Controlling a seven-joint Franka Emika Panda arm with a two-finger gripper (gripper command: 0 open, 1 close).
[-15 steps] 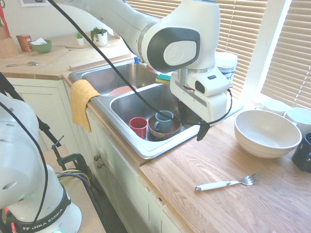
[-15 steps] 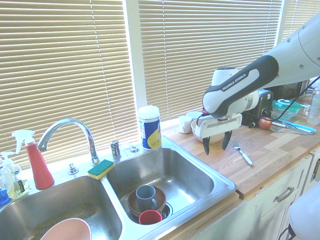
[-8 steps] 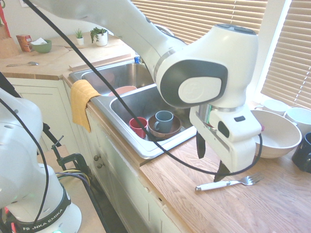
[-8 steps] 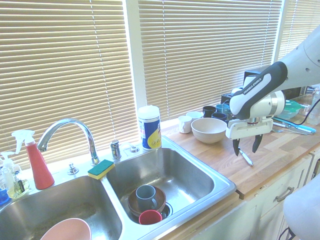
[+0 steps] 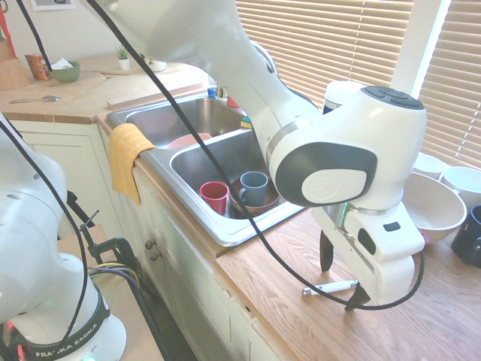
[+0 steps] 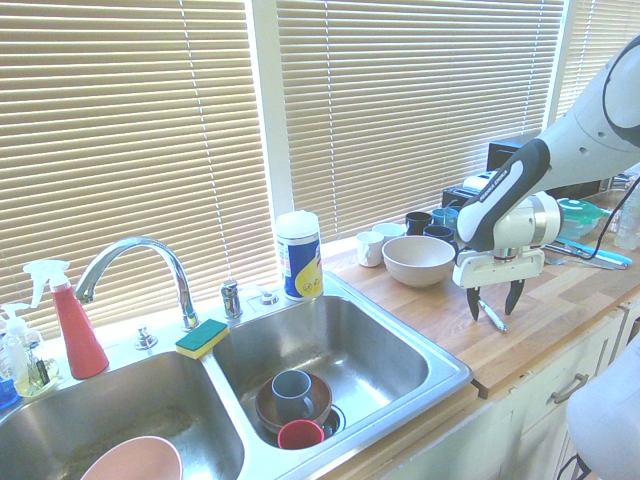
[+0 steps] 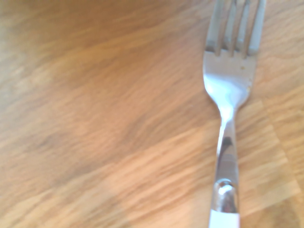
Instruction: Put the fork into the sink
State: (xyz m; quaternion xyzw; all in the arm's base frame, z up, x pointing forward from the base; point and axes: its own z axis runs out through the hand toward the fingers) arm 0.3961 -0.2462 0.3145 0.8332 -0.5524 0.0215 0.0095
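Observation:
The fork (image 5: pixel 331 287) lies flat on the wooden counter to the right of the sink (image 5: pixel 225 229), and only its white handle shows past the arm. My gripper (image 5: pixel 342 277) is open and low over it, with one dark finger on each side of the handle. From the other side the fork (image 6: pixel 492 315) pokes out between the fingers of the gripper (image 6: pixel 493 302), well clear of the sink (image 6: pixel 440 352). In the wrist view the fork (image 7: pixel 228 95) fills the frame: silver tines, its neck and the start of the white handle. Nothing is held.
The near basin holds a red cup (image 5: pixel 215 195) and a grey-blue mug (image 5: pixel 253 188) in a brown bowl. A large cream bowl (image 6: pixel 418 258) and several mugs stand behind the fork. A yellow cloth (image 5: pixel 128 154) hangs over the sink's front rim. A sponge (image 6: pixel 202 337) lies by the tap.
The arm swung from the sink's edge across the counter to the fork and dropped lower. The open fingers now straddle the handle. The fork has not moved.

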